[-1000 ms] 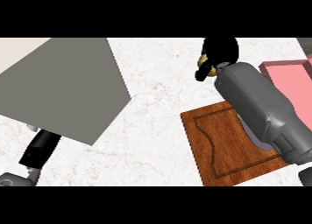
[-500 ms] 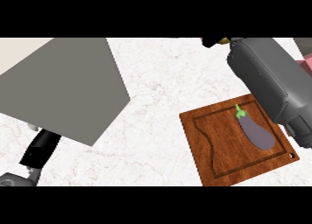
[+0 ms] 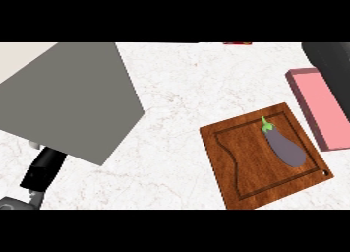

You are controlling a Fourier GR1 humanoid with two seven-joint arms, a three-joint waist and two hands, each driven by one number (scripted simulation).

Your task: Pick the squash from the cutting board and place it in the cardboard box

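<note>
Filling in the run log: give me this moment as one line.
purple eggplant-shaped vegetable: lying on brown wooden cutting board | grey box flap: left | pink block: right | left robot hand: lower left

The marble counter point(image 3: 178, 93) bears a cutting board point(image 3: 240, 162), perhaps a pink tray point(image 3: 319, 108).

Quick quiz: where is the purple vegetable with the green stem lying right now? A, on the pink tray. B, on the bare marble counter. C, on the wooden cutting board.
C: the eggplant lies on the right half of the wooden cutting board, clear of the pink tray beside it.
</note>
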